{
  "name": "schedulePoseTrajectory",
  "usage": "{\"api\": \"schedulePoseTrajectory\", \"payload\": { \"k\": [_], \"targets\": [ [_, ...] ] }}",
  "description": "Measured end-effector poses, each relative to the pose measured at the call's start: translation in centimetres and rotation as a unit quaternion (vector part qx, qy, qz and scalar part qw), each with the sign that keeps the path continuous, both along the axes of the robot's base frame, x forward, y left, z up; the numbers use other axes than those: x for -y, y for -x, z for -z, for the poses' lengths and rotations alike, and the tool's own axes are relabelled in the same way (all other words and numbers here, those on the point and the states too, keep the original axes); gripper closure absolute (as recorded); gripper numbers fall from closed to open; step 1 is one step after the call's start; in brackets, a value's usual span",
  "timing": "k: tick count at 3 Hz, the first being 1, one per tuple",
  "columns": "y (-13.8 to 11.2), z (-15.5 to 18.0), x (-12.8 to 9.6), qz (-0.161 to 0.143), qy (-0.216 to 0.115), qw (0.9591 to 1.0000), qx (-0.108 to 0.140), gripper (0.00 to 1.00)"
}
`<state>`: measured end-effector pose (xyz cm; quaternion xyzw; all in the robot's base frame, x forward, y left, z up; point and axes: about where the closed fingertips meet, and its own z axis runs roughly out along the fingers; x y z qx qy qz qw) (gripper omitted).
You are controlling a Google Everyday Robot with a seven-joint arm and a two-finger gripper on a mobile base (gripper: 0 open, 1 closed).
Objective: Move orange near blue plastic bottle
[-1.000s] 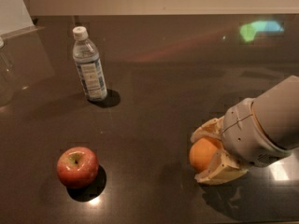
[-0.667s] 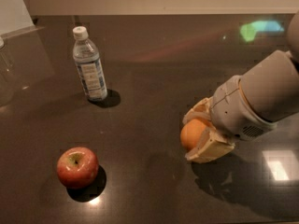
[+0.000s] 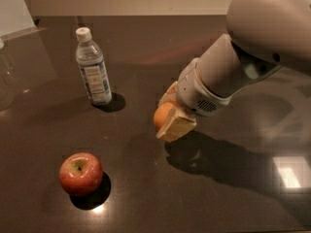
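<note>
The orange [image 3: 162,115] is held between the two tan fingers of my gripper [image 3: 169,114], a little above the dark table [image 3: 146,188] near its middle. The gripper is shut on it, and the big grey arm reaches in from the upper right. The blue plastic bottle [image 3: 92,68], clear with a white cap and a blue-and-white label, stands upright at the back left, well to the left of the orange and apart from it.
A shiny red apple [image 3: 80,173] sits at the front left, below the bottle. A pale board [image 3: 17,11] leans at the far left corner. A bright light patch [image 3: 289,171] reflects on the table at the right.
My gripper has carried the orange leftward and farther back across the table, closer to the bottle. The bottle and the apple have not moved.
</note>
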<state>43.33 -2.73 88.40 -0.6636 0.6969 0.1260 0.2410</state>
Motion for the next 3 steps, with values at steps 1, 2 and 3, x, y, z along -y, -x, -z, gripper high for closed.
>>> {"api": "schedulePoseTrajectory", "payload": {
  "k": [1, 2, 3],
  "targets": [
    [-2.8, 0.8, -3.1, 0.006, -0.009, 0.9999, -0.001, 1.00],
    [-5.6, 1.2, -6.0, 0.013, -0.018, 0.9997, -0.004, 1.00],
    [-8.1, 1.2, -8.5, 0.016, -0.031, 0.9994, -0.009, 1.00]
  ]
}}
